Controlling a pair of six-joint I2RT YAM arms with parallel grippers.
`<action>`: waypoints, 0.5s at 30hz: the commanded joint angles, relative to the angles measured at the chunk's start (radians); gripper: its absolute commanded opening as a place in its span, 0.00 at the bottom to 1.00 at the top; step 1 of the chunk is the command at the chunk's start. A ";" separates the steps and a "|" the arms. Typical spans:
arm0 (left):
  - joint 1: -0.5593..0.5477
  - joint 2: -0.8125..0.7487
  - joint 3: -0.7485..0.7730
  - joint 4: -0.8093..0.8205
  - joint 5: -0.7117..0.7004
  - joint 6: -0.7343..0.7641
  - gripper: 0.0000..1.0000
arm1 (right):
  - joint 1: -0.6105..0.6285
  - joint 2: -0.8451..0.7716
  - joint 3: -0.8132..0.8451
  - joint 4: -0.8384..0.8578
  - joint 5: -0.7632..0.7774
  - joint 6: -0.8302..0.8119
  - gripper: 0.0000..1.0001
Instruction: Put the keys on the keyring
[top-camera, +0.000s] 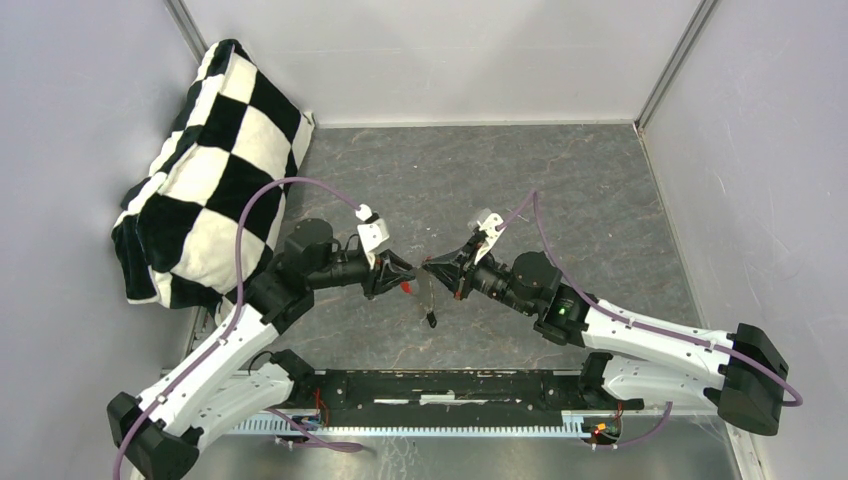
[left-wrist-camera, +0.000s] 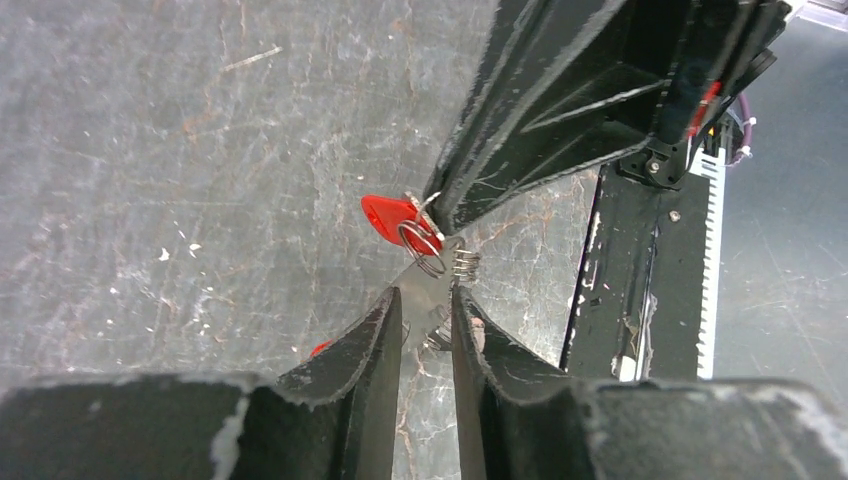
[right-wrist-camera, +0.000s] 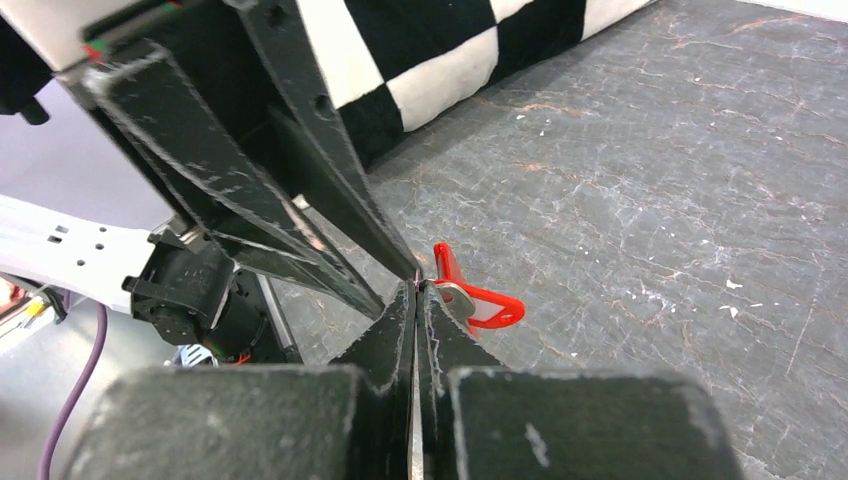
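Both grippers meet tip to tip above the middle of the table. My right gripper (top-camera: 428, 266) (right-wrist-camera: 418, 290) is shut on the keyring (left-wrist-camera: 425, 245), a thin wire ring with a grey coil. The keyring's red band (right-wrist-camera: 488, 306) sticks out beside the right fingertips. My left gripper (top-camera: 408, 270) (left-wrist-camera: 427, 295) has its jaws slightly apart. A flat metal key blade (left-wrist-camera: 432, 285) stands in that gap, pointing at the ring. A red bit (left-wrist-camera: 320, 348) shows behind the left finger. The black-headed key (top-camera: 430, 320) dangles below the two grippers.
A black-and-white checkered cushion (top-camera: 210, 170) leans in the far left corner. A black rail (top-camera: 450, 385) runs along the near edge between the arm bases. Grey walls close in the marbled tabletop (top-camera: 560, 190) on three sides.
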 joint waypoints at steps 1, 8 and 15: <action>0.003 0.053 0.055 -0.010 0.038 -0.085 0.32 | -0.003 0.006 0.033 0.076 -0.044 -0.006 0.00; 0.003 0.073 0.088 -0.019 0.038 -0.098 0.34 | -0.003 0.019 0.032 0.079 -0.058 -0.007 0.00; 0.003 0.068 0.097 -0.046 0.069 -0.082 0.34 | -0.003 0.027 0.037 0.078 -0.066 -0.016 0.00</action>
